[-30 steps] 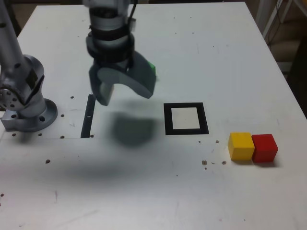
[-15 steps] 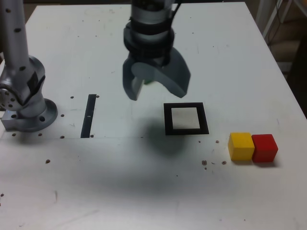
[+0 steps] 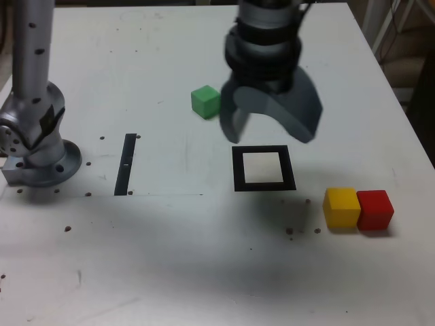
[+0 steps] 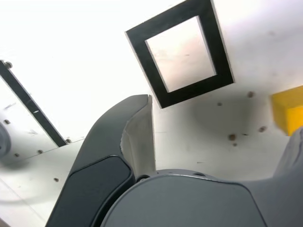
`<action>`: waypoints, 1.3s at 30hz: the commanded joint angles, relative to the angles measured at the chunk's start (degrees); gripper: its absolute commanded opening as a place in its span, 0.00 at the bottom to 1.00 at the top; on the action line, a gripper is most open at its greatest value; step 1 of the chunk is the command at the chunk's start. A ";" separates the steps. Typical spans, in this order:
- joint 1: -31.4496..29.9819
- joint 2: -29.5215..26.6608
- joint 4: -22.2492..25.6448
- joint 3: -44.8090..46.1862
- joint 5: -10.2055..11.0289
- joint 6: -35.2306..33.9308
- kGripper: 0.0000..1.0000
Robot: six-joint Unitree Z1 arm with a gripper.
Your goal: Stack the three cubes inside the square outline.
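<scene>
Three cubes (image 3: 341, 208), one square outline (image 3: 239, 170), one open gripper (image 3: 273, 136)

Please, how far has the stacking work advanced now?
Nothing looks done: the square outline has no cube inside. Nothing is in hand; the fingers are open above the table. All three cubes are left to stack: green lies apart, yellow and red sit side by side.

A thin black strip (image 3: 126, 165) lies on the white table (image 3: 163, 258), whose surface bears small dark spots (image 3: 68, 229).
</scene>
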 commanded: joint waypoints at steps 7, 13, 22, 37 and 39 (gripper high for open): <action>-1.29 4.54 0.75 -7.31 0.03 4.17 0.99; -2.28 7.64 1.50 -12.45 0.04 7.20 0.99; -2.49 13.54 3.48 -20.85 -0.13 12.16 0.99; -2.24 21.28 6.96 -35.09 -0.07 19.99 0.99; -2.01 22.24 7.06 -36.79 -0.10 21.13 0.99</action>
